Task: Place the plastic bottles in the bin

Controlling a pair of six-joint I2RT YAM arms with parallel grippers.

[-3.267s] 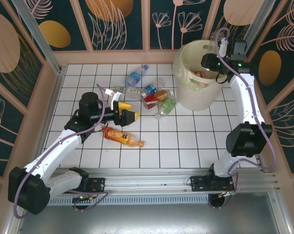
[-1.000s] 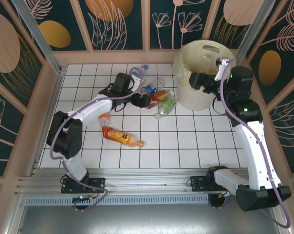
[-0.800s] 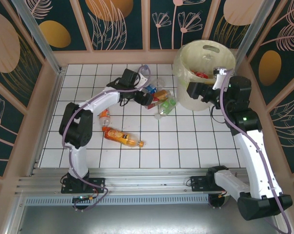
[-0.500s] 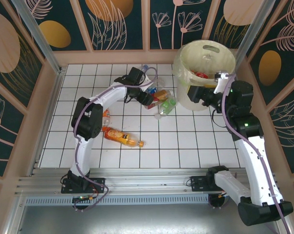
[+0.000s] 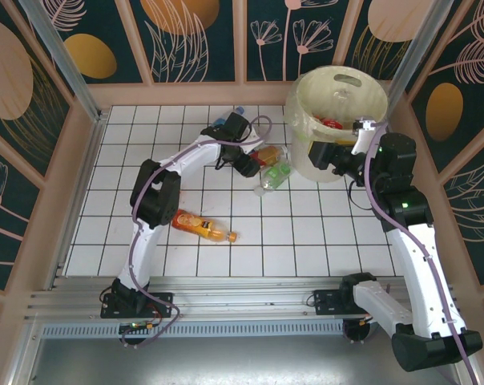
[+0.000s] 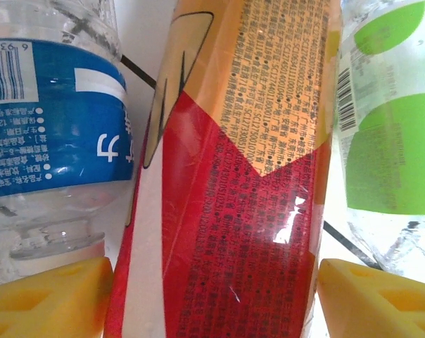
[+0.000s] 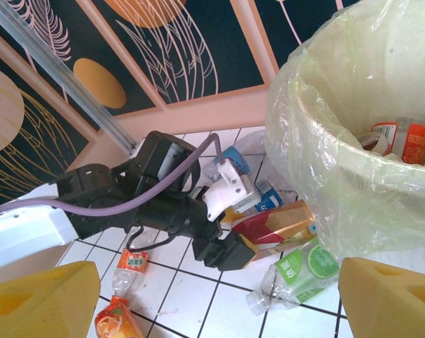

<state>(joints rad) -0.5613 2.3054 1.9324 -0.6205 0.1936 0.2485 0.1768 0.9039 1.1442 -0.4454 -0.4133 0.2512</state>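
Note:
My left gripper is open around a red-and-orange-labelled bottle lying on the tiles in a pile beside the bin. A yellow finger stands at each side of that bottle. A green-labelled bottle lies to one side of it and a blue-labelled bottle to the other. An orange bottle lies alone nearer the front. My right gripper hangs open beside the bin wall, nothing between its fingers. Several bottles lie inside the bin.
The left arm stretches across the tiled floor towards the pile. A small orange-labelled bottle lies by that arm. Wooden walls enclose the floor, and the bin stands in the far right corner.
The left arm has swung farther right into the pile and its jaws have narrowed around the red-and-orange-labelled bottle. The right gripper has moved from over the bin to beside its wall.

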